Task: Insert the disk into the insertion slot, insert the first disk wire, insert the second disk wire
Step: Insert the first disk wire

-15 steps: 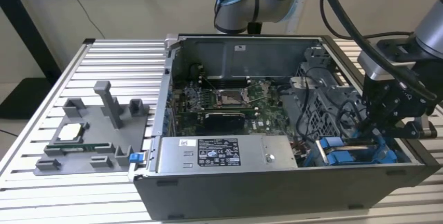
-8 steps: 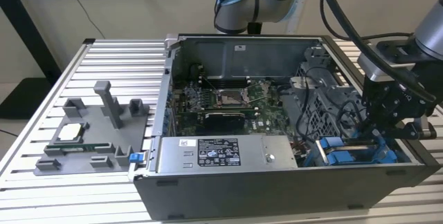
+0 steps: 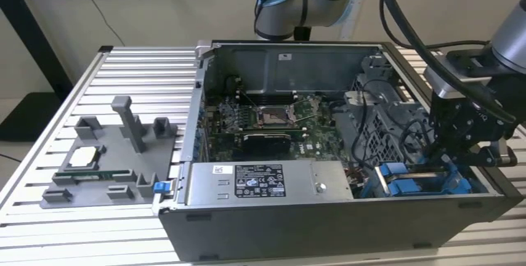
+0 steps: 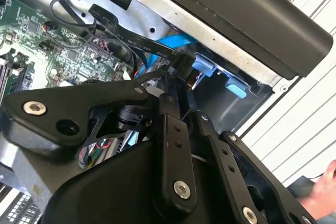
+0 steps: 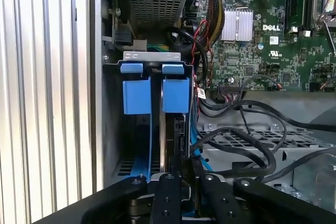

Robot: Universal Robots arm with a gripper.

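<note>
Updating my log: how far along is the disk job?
Done, apparently: the hard disk in its bright blue carrier sits inside the grey metal insertion slot. In hand: the end effector hangs over that bay by a black flat wire. Left: wire plugging cannot be confirmed.

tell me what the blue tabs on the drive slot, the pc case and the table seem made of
Tabs on the insertion slot: likely moulded plastic, uniform matte blue. Computer case: probably painted sheet metal, thin dark grey walls. Table: seemingly aluminium, pale silvery ribbed slats.
</note>
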